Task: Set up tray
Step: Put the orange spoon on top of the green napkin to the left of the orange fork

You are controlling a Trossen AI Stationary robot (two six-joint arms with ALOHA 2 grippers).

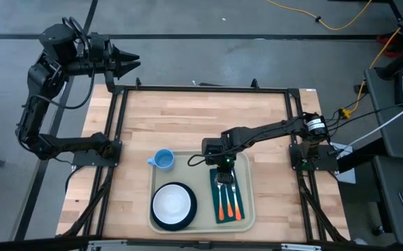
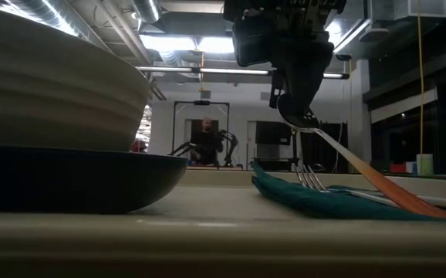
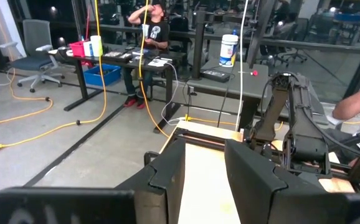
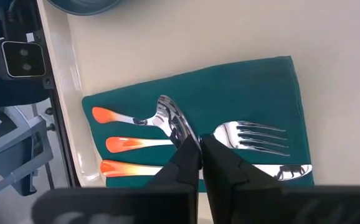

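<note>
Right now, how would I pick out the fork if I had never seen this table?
Find the big cream tray at the near edge of the wooden table. On its right side lies a dark green napkin carrying three orange-handled utensils. The fork is the one with separate prongs, lying in the middle, beside the rounded spoon.

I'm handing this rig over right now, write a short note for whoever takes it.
Right gripper: jaws shut, over the green napkin on the tray, tips at the spoon; it looks pinched, not certain.
Left gripper: parked beyond the table's far left corner, holding nothing.
Done: bowl on a dark plate, napkin and three orange-handled utensils on the tray.
Left: blue cup sits at the tray's far left corner, on or off unclear; spoon placement looks unfinished.
</note>
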